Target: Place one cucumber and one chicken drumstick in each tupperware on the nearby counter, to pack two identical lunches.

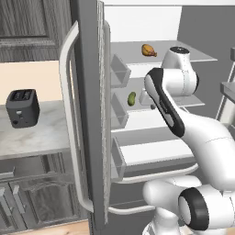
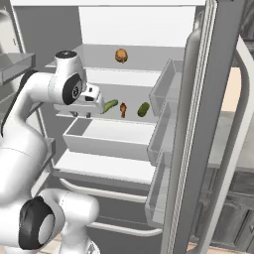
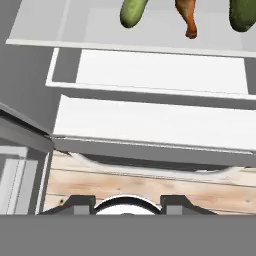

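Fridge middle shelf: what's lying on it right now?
On the middle shelf: two cucumbers with a chicken drumstick between them. The arm hides the shelf's left end.

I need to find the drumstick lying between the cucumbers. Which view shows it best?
Right base view: the drumstick lies whole between both cucumbers. The hand view crops its top; in the left base view the arm hides it.

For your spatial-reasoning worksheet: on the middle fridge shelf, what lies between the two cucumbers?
A chicken drumstick lies between the left cucumber and the right cucumber, apart from both. The right base view shows this most plainly.
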You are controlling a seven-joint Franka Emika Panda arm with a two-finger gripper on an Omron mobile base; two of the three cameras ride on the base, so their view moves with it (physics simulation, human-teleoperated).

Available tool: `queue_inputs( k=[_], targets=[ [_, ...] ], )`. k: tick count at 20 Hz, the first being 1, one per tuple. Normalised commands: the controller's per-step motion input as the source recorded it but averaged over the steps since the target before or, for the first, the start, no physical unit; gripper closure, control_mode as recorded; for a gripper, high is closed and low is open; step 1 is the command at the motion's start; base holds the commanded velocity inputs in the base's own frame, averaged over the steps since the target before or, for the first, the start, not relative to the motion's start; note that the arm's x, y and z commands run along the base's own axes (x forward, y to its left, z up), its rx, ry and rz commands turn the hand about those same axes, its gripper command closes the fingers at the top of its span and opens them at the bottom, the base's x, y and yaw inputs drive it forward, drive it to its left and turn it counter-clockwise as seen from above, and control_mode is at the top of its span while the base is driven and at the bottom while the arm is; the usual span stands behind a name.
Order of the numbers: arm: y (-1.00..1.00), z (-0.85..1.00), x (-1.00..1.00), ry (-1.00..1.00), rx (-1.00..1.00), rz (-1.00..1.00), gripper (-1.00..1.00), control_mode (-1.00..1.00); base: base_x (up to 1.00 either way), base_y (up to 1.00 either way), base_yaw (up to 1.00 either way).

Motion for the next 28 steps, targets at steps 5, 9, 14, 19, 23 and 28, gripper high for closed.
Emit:
queue_inputs(
  k=[5,9,14,19,23,28],
  targets=[
    [-0.04,0.17,-0.01,-0.17,-0.03,0.0,-1.0,-1.0,0.0,0.0,0.0],
    [-0.23,0.35,-0.58,-0.57,-0.05,0.0,-1.0,-1.0,0.0,0.0,0.0],
    [-0.21,0.45,-0.28,-0.44,0.0,0.0,-1.0,-1.0,0.0,0.0,0.0],
    [-0.14,0.66,-0.01,-0.25,0.01,0.0,-1.0,-1.0,0.0,0.0,0.0],
    [-0.14,0.87,0.01,-0.14,0.02,0.0,-1.0,-1.0,0.0,0.0,0.0],
    [-0.13,0.66,0.08,-0.08,0.0,0.0,-1.0,-1.0,0.0,0.0,0.0]
  ],
)
